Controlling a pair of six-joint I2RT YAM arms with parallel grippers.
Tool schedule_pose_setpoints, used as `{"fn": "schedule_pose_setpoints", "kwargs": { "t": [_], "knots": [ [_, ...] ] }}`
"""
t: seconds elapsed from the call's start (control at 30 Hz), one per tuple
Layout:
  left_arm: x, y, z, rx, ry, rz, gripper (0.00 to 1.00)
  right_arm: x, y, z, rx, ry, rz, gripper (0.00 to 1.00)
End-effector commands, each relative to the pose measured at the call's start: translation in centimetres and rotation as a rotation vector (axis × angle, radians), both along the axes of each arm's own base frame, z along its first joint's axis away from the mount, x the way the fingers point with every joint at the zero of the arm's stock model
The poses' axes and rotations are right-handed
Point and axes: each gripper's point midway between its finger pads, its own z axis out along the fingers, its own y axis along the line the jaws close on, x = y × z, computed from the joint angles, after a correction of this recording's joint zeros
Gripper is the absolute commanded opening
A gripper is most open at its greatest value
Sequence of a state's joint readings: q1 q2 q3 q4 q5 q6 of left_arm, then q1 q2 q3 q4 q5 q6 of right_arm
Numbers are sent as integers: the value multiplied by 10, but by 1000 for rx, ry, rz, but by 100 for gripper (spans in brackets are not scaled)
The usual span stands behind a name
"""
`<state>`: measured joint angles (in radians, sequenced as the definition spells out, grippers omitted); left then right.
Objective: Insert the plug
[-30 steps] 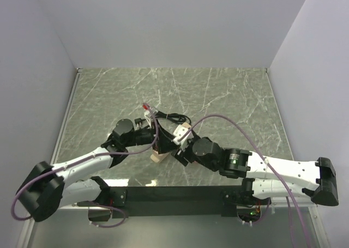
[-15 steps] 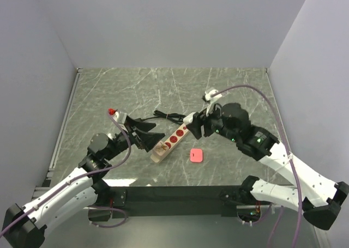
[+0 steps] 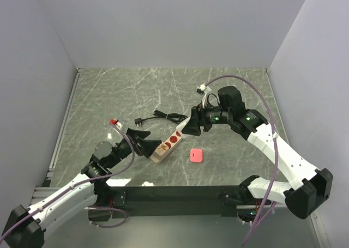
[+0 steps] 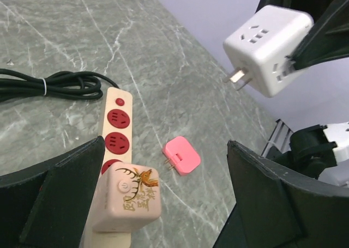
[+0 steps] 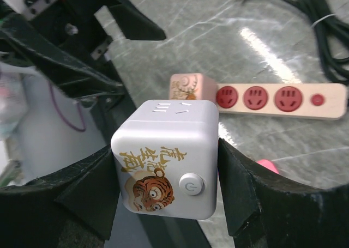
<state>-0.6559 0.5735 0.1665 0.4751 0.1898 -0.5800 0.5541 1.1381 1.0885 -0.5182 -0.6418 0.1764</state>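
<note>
Green marbled desk [image 3: 109,90], three things lying on it.
A beige power strip [image 3: 173,140] lies diagonally; black cable [image 3: 169,116] coiled at its far end, small pink adapter [image 3: 196,155] near its right side.

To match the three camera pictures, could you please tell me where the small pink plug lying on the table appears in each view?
Top external: the small pink plug lies just right of the power strip's near end.
Left wrist: near the picture's centre, right of the power strip.
Right wrist: only a pink sliver shows, low and right of centre, below the power strip.
Shared landmark: the power strip with red sockets.
</note>
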Motion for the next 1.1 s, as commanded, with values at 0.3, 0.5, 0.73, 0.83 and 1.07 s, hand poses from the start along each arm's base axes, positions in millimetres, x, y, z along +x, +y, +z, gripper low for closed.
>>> {"fn": "schedule_pose_setpoints", "kwargs": {
  "t": [0.3, 0.5, 0.73, 0.83, 1.07],
  "knots": [
    [4, -2, -2, 5, -77, -4, 99, 0, 17, 46, 249, 97, 113, 0],
    [0, -6, -3, 3, -103, -38, 99, 9, 14, 40, 209, 90, 78, 0],
    [0, -14, -12, 33, -94, -63, 100, 34, 3, 13, 68, 67, -48, 0],
    [0, -16, -15, 45, -92, -66, 99, 45, -1, 4, 29, 56, -98, 0],
    [-2, -26, -23, 82, -94, -99, 95, 59, -7, -19, -58, 28, -139, 0]
  ]
}}
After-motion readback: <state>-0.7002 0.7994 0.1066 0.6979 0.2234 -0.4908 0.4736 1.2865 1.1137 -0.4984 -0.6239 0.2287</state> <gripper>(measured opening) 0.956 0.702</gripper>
